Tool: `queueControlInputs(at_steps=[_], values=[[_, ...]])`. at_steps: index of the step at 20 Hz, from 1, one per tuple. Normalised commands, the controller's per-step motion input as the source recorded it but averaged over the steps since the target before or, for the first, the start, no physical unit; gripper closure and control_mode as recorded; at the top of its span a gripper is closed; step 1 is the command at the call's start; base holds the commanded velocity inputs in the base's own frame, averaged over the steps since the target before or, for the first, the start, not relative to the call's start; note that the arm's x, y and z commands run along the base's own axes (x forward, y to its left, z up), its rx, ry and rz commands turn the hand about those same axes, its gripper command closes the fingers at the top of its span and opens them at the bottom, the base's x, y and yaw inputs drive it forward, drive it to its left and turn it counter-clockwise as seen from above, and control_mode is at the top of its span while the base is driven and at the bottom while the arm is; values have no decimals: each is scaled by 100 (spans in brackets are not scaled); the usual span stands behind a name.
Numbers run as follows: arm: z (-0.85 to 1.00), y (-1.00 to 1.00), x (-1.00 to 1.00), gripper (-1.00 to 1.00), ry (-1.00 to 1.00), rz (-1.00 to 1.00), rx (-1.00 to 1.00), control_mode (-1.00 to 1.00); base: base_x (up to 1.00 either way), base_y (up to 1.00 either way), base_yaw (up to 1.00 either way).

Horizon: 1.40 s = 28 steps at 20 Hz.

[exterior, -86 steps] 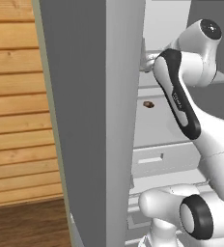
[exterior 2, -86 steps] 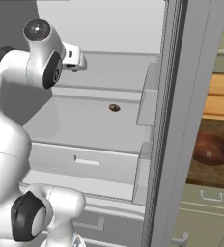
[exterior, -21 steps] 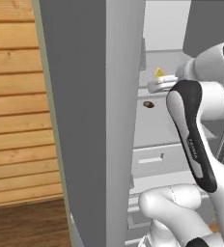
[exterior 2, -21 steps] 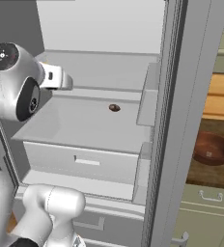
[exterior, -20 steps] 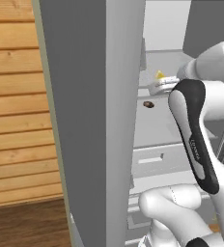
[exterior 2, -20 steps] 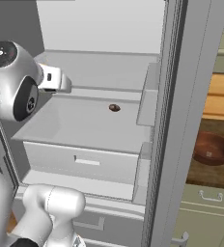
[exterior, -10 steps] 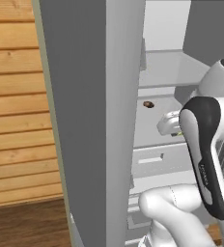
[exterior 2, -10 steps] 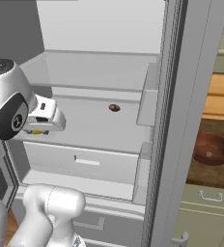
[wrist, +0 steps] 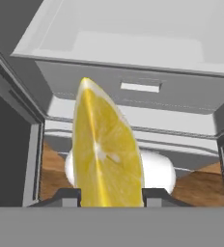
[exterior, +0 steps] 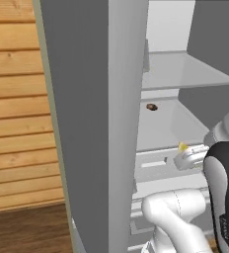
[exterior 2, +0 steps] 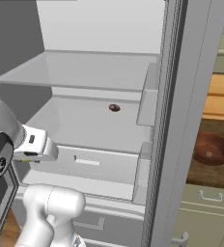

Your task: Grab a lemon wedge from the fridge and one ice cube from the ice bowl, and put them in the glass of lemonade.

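The lemon wedge stands upright between my dark fingertips, bright yellow with its pith line showing. My gripper is shut on it. In the left base view the gripper hangs in front of the open fridge, level with its white drawer, and the lemon wedge peeks out as a small yellow tip. The reddish-brown ice bowl sits on the wooden counter right of the fridge. The glass of lemonade is out of view.
A small dark brown lump lies on the fridge's lower shelf. The grey fridge door stands open at the left, and the right door's edge separates the fridge from the counter. A white drawer faces the hand.
The arm has drawn back from the shelf and come down to drawer height with the lemon wedge in the gripper. The brown lump and the bowl have stayed put.
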Motion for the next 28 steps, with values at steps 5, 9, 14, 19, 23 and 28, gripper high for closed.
queueControlInputs(at_steps=[5,9,14,19,23,28], values=[[-10,0,-54,100,3,0,0,100,-40,0,0],[0,0,0,100,0,0,0,100,-100,0,-3],[0,0,0,100,0,0,0,100,-100,-13,-32],[0,0,0,100,0,0,0,100,-93,-28,-65],[0,0,0,100,0,0,0,100,-26,-73,-71],[0,0,0,100,0,0,0,100,9,-100,-55]])
